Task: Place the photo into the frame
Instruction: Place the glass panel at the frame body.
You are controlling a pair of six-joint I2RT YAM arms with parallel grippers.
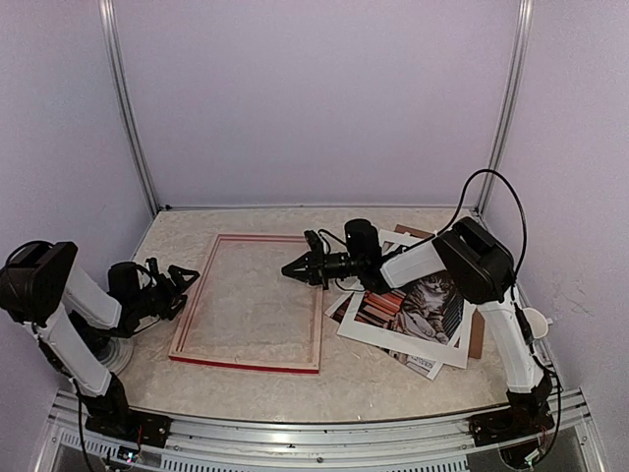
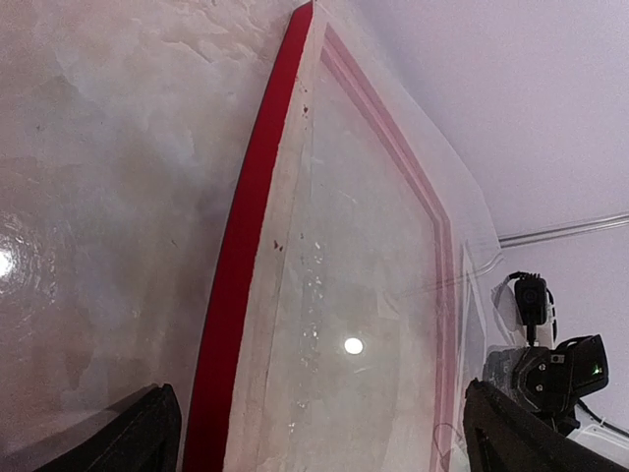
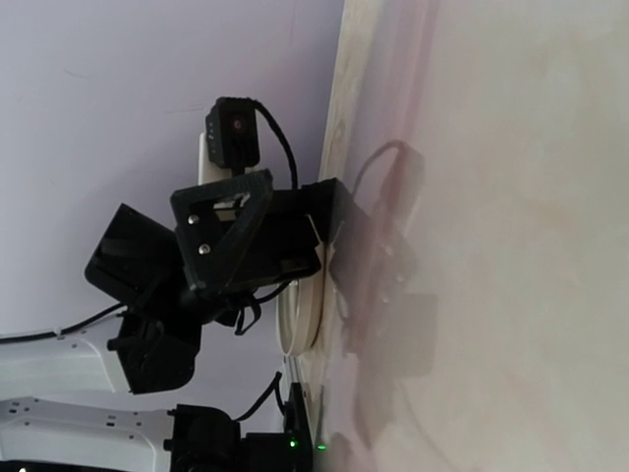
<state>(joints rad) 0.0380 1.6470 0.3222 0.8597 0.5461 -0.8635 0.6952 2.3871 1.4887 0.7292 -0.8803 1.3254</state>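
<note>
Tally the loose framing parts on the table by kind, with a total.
Red frame: 1
Cat photo: 1
White mat: 1
Brown backing board: 1
Total: 4

The frame (image 1: 246, 363) (image 2: 241, 295) lies flat on the desk (image 1: 393, 379), left of the middle. It is a large rectangle with a red outer edge, pale wood inner faces and a clear pane that catches the light. The photo (image 1: 428, 305), a grey tabby cat on stacked books, lies flat to the right of the frame and outside it. It is turned askew and partly covered by a white mat (image 1: 393, 339).
</note>
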